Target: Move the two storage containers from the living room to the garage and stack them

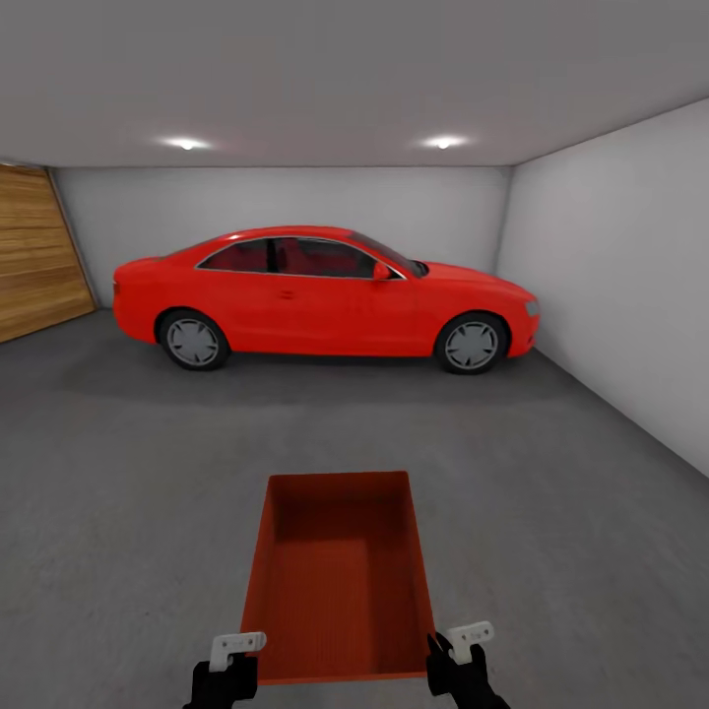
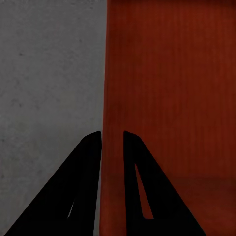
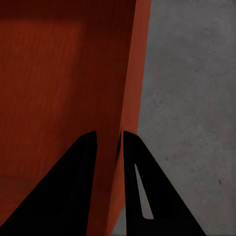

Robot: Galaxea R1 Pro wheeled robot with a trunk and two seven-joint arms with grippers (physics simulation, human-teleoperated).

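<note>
One orange-red storage container (image 1: 340, 576) is carried in front of me above the dark grey concrete floor (image 1: 128, 512) of the garage. My left gripper (image 1: 236, 658) is shut on its left wall near the close corner; in the left wrist view the black fingers (image 2: 91, 172) straddle that thin wall (image 2: 104, 98). On the opposite side, my right gripper (image 1: 455, 652) is shut on the right wall, and its fingers (image 3: 140, 177) pinch that wall (image 3: 130, 98) in the right wrist view. The second container is out of view.
A red car (image 1: 320, 295) is parked side-on across the far end. A wooden plank door (image 1: 34, 251) fills the left wall, and a pale grey wall (image 1: 620, 286) runs along the right. Open concrete lies between me and the car.
</note>
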